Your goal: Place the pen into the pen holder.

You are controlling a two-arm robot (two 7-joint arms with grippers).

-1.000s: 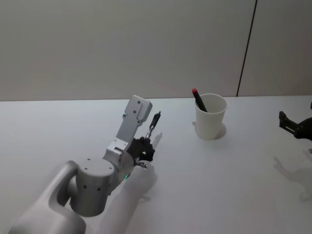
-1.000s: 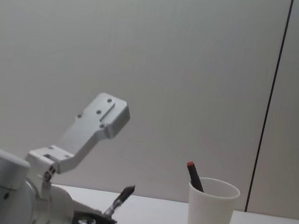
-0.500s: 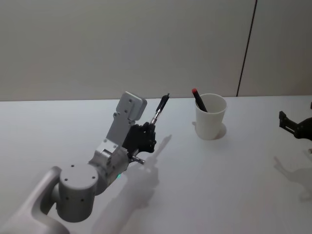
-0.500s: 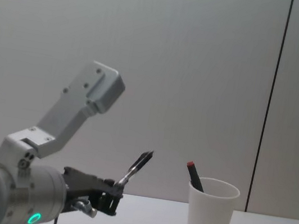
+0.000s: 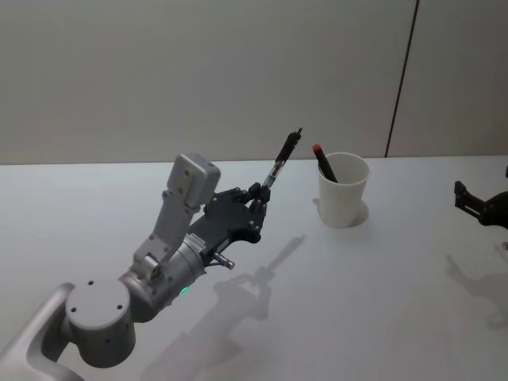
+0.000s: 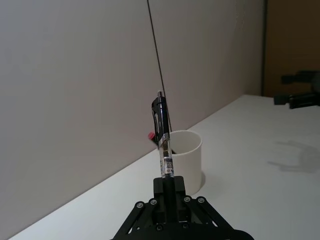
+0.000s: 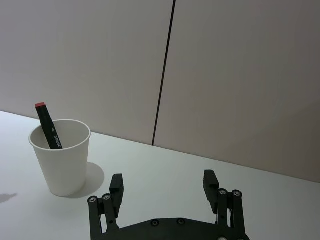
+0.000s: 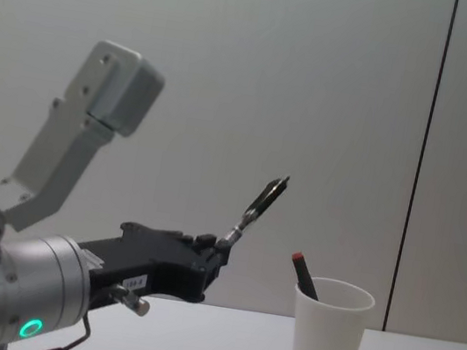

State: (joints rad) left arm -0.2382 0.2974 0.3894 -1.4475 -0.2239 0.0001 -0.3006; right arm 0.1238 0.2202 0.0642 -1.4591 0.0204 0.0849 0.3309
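the left claw (image 5: 258,208) is clenched on the lower end of the pen (image 5: 279,165) and holds it in the air above the tabletop (image 5: 381,278). the pen's long axis slants up and away from the claw, and its free end leans toward the robot's right, the side where the pen holder (image 5: 343,194) stands. in the chest view the pen (image 8: 257,207) has its upper tip well above the rim of the pen holder (image 8: 326,349), while the claw (image 8: 220,246) sits at about rim height or a little over. claw and cup are apart, with open tabletop between them.

the left wrist view looks straight along the pen (image 6: 163,135) with the pen holder (image 6: 187,160) directly behind it, so the heading looks already lined up. a red-tipped stick (image 5: 323,161) leans inside the cup against the wall nearer the left claw, which takes up some of the mouth on that side.

the right claw (image 7: 163,182) rests released, fingers spread, far off at the robot's right edge (image 5: 476,205); the left is nearer and has the load.

as i judge it, the move turns on the grip being at the pen's low end. the arm must carry rightward and swing the pen over so that one end clears the rim.
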